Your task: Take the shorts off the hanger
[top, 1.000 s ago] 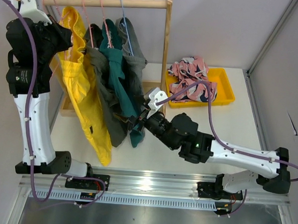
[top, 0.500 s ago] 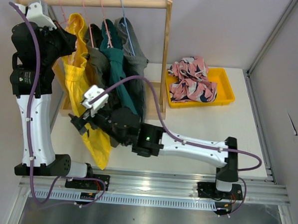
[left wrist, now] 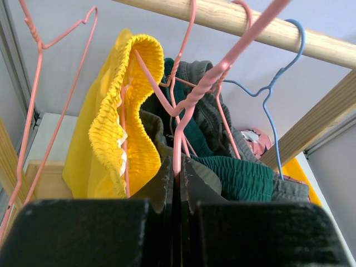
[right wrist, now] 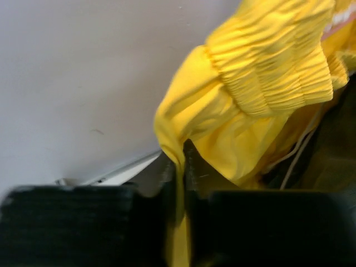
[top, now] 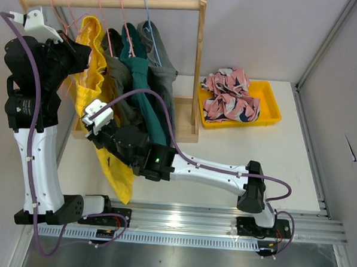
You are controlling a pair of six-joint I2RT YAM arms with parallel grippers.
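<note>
Yellow shorts hang from a pink hanger on the wooden rod, with olive, teal and grey shorts beside them. My left gripper is up at the rod's left end, shut on that hanger's wire below its twisted neck. My right gripper reaches across to the yellow shorts and is shut on a fold of the yellow cloth just below the gathered waistband. Pink patterned shorts lie in the yellow tray.
An empty pink hanger hangs left of the yellow shorts and a blue hanger carries the grey pair. The rack's upright post and wooden base stand between the hanging shorts and the tray. The wall lies close on the left.
My right arm swung left from the teal and olive shorts to the yellow shorts, and its jaws closed on the yellow cloth. The left gripper kept its hold on the hanger.
</note>
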